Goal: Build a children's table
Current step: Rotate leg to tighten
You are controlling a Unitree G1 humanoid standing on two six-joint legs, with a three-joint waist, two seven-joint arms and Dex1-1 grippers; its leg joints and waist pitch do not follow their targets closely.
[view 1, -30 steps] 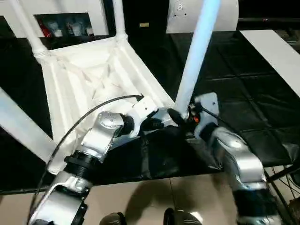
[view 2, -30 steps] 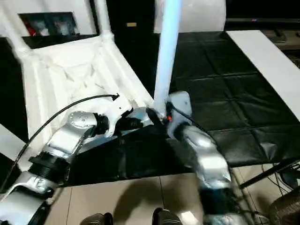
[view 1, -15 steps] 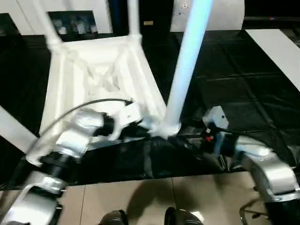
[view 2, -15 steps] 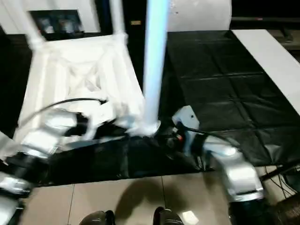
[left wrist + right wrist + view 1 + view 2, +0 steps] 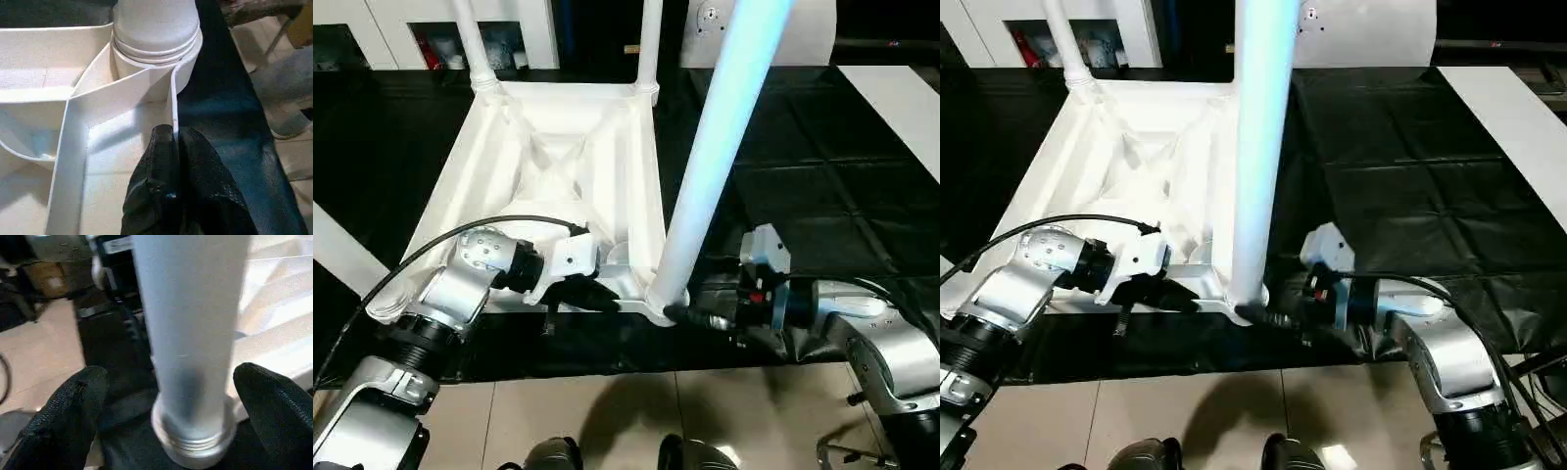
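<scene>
Left gripper (image 5: 173, 147) is clamping the tabletop (image 5: 558, 166) rim wall; right gripper (image 5: 166, 401) jaws gaping around the leg (image 5: 705, 186) base at 5 o'clock. Looks light, stiff, slick plastic; grab low near the socket.

Two silver forearms are gleaming with rounded metal shells and ribbed black collars. A thin black cable (image 5: 460, 257) is looping over the left forearm (image 5: 470, 284). White wrist housings are carrying black-fingered claws; the right wrist (image 5: 759, 279) is showing red and orange connectors.
</scene>
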